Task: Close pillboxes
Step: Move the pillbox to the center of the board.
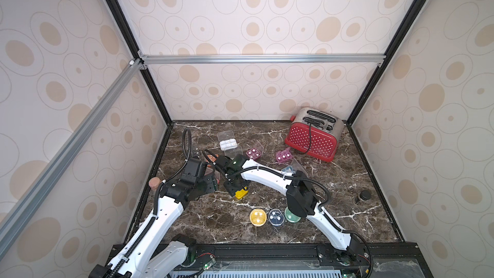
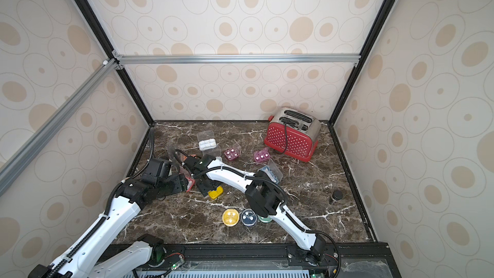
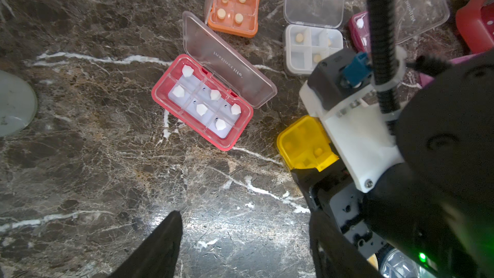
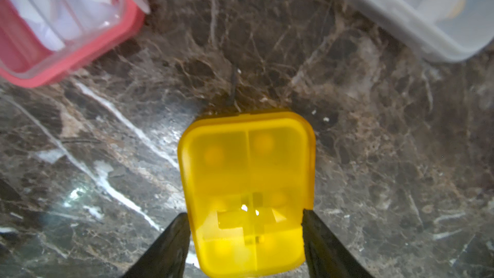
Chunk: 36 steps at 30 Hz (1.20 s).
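Veined marble top (image 4: pixel 374 143); sq translucent yellow pillbox (image 4: pixel 247 183).

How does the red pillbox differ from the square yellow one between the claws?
The red box has its clear lid swung open; the yellow box is shut. The red box is oblong with six compartments, the yellow box square with four. The red box lies free on the table; the yellow box sits between the right gripper's fingers. Both hold pills.
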Each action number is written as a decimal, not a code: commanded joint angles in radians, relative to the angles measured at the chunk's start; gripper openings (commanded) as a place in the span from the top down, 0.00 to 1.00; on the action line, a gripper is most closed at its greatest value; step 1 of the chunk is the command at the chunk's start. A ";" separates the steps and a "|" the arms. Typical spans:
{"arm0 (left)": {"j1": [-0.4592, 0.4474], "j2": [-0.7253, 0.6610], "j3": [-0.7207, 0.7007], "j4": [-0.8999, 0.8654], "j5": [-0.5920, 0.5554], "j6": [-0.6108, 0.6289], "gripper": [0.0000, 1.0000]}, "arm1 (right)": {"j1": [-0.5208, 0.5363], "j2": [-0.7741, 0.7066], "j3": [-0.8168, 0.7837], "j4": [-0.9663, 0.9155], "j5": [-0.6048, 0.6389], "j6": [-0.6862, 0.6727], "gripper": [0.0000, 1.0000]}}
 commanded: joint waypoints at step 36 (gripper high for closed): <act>0.007 0.097 0.005 0.100 0.126 0.017 0.28 | -0.241 -0.656 -0.933 0.166 0.035 0.336 0.37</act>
